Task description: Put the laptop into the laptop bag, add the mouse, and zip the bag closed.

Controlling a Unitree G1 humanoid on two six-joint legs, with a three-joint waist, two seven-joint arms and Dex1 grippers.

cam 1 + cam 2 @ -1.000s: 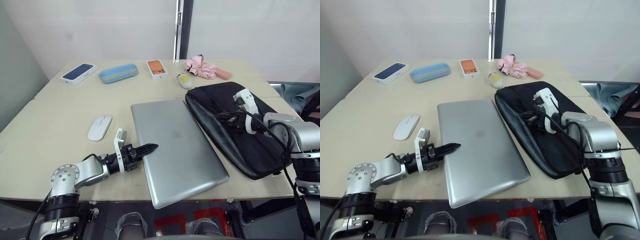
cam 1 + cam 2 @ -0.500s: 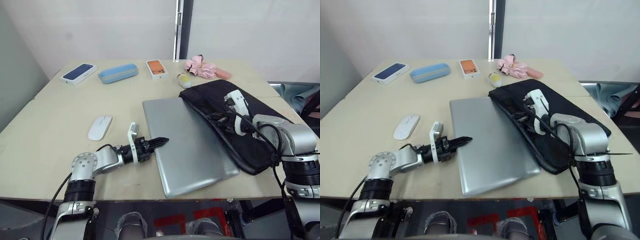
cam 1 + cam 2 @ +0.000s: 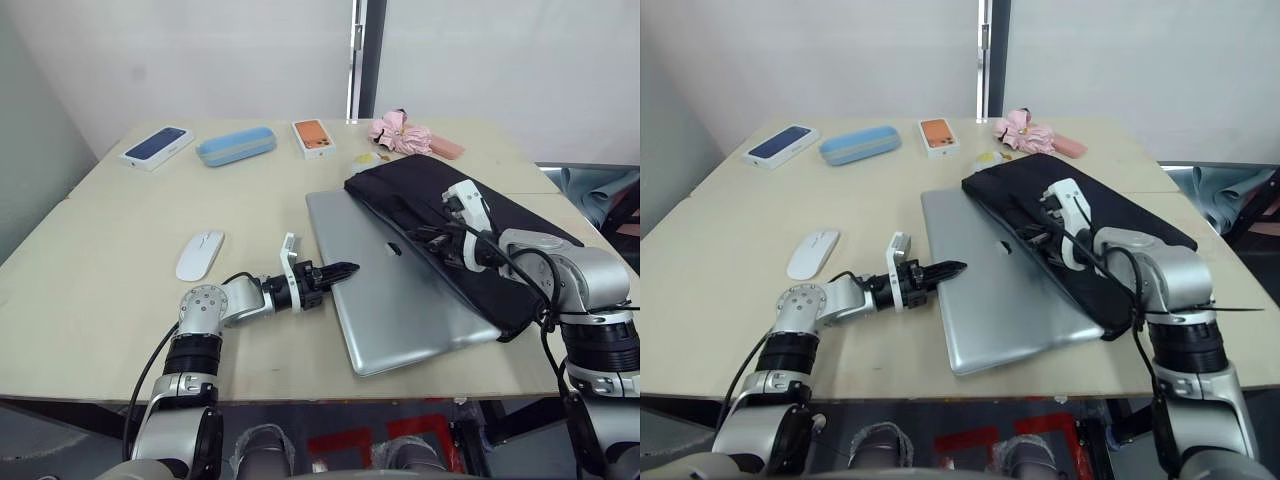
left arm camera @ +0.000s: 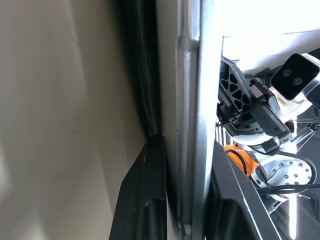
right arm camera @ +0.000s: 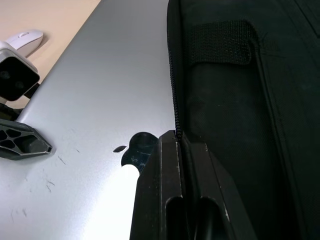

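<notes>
- Laptop (image 3: 400,290), thin silver metal: partly under black fabric laptop bag (image 3: 460,225).
- Left gripper (image 3: 343,270): clamped on laptop's left edge.
- Right gripper (image 5: 176,145): pinching bag's zip edge.
- White oval mouse (image 3: 200,254): well apart from laptop.

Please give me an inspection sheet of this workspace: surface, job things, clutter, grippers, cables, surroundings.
Surface: beige table.
Job things: laptop lies partly under the laptop bag flap; mouse apart on the table.
Clutter: blue phone box, light-blue case, orange phone box, pink item.
Grippers: left gripper shut on the laptop's edge; right gripper shut on the bag's zip edge.
Cables: black ones on both arms.
Surroundings: white wall behind.
</notes>
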